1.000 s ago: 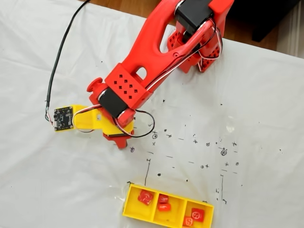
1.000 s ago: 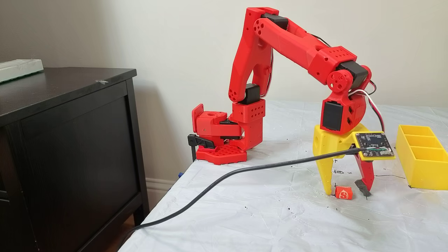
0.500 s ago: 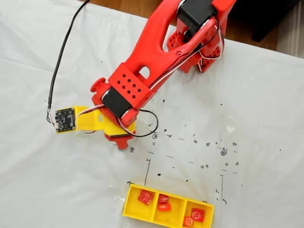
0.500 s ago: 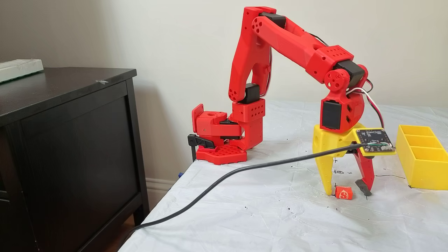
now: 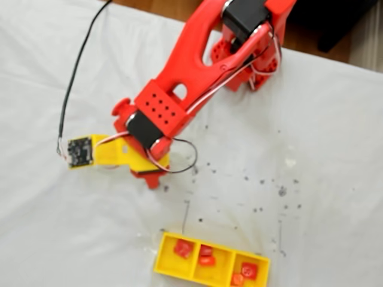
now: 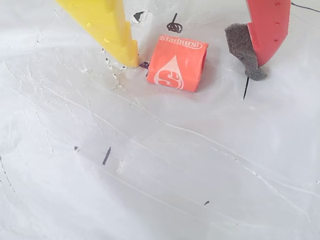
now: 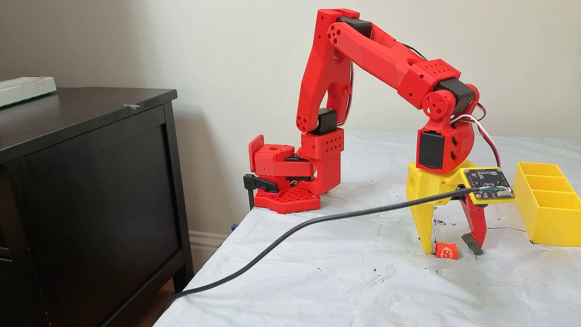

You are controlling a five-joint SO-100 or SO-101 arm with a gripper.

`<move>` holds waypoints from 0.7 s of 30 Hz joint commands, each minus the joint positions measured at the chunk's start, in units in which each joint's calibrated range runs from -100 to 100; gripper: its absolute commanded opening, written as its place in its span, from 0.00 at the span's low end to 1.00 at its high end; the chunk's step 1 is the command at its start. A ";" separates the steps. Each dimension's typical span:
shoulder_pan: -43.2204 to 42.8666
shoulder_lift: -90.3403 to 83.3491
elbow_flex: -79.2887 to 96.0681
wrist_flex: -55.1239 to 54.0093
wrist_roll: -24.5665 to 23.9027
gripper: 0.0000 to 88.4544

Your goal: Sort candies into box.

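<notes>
Where the orange Starburst candy [image 6: 177,63] lies flat on the white table cover [image 6: 150,175], the gripper [image 6: 195,62] straddles it with its fingers spread: the yellow finger [image 6: 107,25] tip sits just beside the candy's left edge in the wrist view, while the red finger [image 6: 267,27] with its grey pad [image 6: 242,50] stands apart to the right. The candy lies between them. Nearby, the yellow box [image 5: 210,263] holds five red candies [image 5: 183,247] across its three compartments, one of them alone in the left one. A black cable [image 7: 295,229] trails across the cover toward the circuit board [image 7: 488,183].

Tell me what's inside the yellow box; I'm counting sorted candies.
In a fixed view the box holds five candies: one at left, two in the middle, two at right. Nothing in it is covered.
</notes>
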 commanded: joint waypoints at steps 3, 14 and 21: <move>0.52 -0.81 -3.35 -0.40 -0.29 0.03; -0.47 -2.50 -3.17 -1.38 -3.42 0.00; -5.91 -15.31 -3.71 2.14 -6.84 0.00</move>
